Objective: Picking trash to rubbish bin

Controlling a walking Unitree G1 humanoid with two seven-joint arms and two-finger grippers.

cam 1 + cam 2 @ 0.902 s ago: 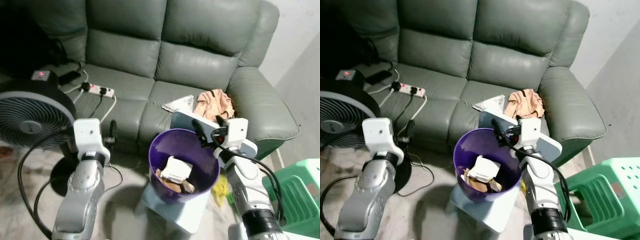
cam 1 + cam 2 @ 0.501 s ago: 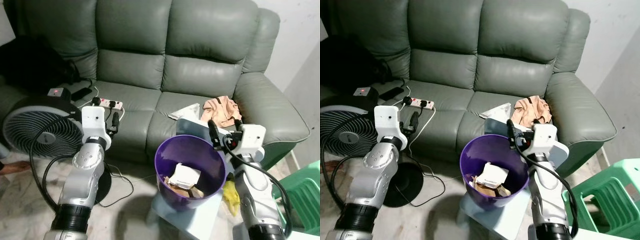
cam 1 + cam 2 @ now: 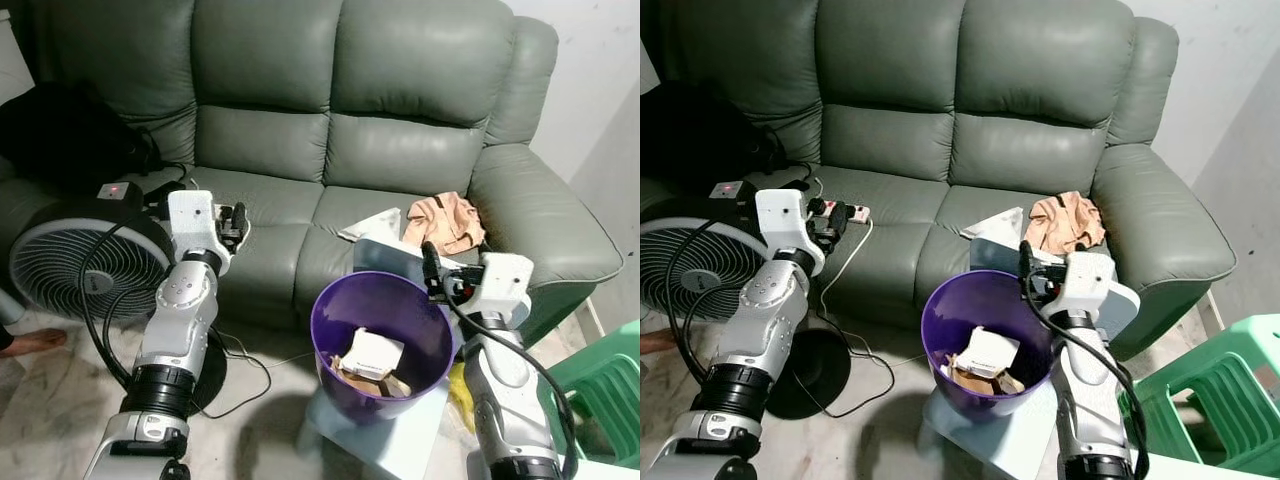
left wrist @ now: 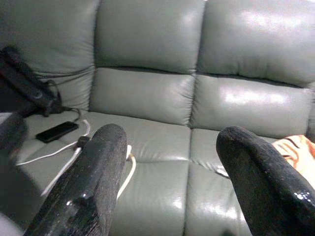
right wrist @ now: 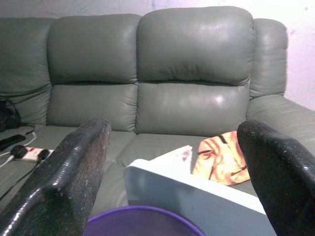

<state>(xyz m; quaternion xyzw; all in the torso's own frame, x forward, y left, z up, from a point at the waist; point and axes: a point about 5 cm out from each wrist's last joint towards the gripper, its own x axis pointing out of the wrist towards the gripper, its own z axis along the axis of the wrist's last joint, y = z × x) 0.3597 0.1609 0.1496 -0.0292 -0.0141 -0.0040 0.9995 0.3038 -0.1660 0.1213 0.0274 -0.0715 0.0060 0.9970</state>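
Both my grippers empty, fingers spread. Right gripper [image 3: 428, 268] hovers at the purple bin [image 3: 383, 345] rim; crumpled trash [image 5: 219, 157] lies ahead on the sofa [image 3: 400, 150], within reach. Left gripper [image 3: 236, 222] raised.

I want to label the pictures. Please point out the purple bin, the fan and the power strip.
purple bin [image 3: 340, 300]: left eye view, its left rim.
fan [image 3: 70, 265]: left eye view, front grille.
power strip [image 3: 847, 212]: right eye view, white body.
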